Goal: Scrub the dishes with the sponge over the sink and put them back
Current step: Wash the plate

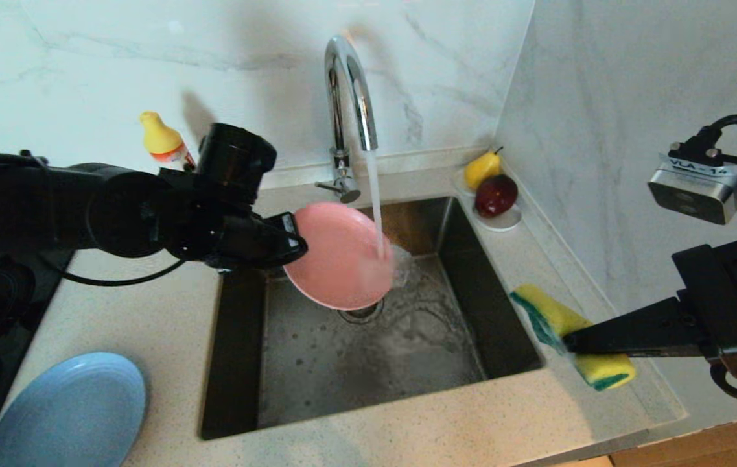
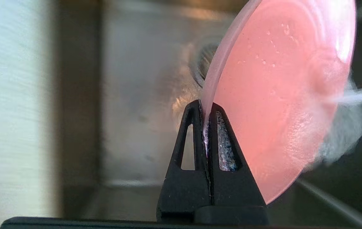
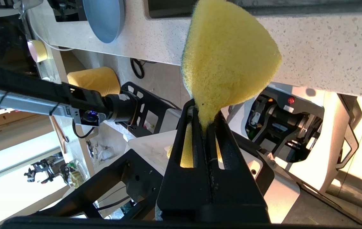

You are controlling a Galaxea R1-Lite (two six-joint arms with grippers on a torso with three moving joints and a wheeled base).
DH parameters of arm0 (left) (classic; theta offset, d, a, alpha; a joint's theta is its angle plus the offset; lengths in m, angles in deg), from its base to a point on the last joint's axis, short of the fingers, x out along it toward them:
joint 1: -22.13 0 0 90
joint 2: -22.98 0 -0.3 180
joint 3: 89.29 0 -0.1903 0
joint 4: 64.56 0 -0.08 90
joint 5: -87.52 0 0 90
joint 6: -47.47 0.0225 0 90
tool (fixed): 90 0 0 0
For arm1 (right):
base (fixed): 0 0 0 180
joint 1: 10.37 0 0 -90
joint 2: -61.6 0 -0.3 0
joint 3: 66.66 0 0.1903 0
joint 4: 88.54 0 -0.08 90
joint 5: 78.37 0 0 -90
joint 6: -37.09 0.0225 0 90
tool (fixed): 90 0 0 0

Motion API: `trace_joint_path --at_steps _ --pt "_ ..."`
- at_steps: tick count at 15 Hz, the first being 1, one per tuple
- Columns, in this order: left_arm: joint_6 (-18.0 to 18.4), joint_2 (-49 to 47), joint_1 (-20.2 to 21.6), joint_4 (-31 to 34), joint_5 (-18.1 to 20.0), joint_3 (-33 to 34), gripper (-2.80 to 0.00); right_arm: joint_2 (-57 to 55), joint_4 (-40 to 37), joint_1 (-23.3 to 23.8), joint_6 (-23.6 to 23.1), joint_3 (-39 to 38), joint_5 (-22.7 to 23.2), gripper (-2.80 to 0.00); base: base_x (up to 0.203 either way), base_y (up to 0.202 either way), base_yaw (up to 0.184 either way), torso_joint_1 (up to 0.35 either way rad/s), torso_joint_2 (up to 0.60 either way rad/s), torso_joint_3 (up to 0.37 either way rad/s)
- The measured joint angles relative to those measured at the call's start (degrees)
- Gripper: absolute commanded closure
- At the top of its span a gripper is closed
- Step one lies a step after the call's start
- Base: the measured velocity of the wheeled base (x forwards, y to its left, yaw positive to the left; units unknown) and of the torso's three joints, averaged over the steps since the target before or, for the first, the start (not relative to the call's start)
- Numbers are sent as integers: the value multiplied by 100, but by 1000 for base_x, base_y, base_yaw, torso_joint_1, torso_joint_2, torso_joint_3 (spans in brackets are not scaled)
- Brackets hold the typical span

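Left gripper (image 2: 207,109) clamped the pink plate's (image 1: 341,263) rim; we held it tilted under running tap (image 1: 350,91) water over the sink (image 1: 374,363). Right gripper (image 3: 202,116) pinched the sponge (image 1: 569,336) above the counter (image 1: 167,311), right of the sink.

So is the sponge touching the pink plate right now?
No, the sponge is held over the counter, well apart from the pink plate under the tap.

My left arm (image 1: 50,207) is matte black and thick, built of rounded barrel-like segments with a thin black cable looping beneath it. My right arm (image 1: 731,305) is black too, carrying a silver-grey camera box (image 1: 699,185) with a white label and a curved black cable on top. Both grippers end in black triangular fingers (image 2: 196,152) with cut-out windows.
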Motion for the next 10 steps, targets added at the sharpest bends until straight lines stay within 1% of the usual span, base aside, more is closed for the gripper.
trace_joint_path --at_steps 2,5,7,10 --pt "350 361 328 -39 -40 152 0 -11 -3 0 1 -30 0 0 0 0 0 0 0 0" --pt "1033 918 728 -146 -140 314 0 -35 -1 0 1 -40 0 0 0 0 0 0 0 0" --pt "1552 1275 880 -583 -148 471 0 -46 -2 0 1 -63 0 0 0 0 0 0 0 0" --pt "2331 1689 945 -1742 -135 1034 0 -63 0 0 -2 -68 0 0 0 0 0 0 0 0"
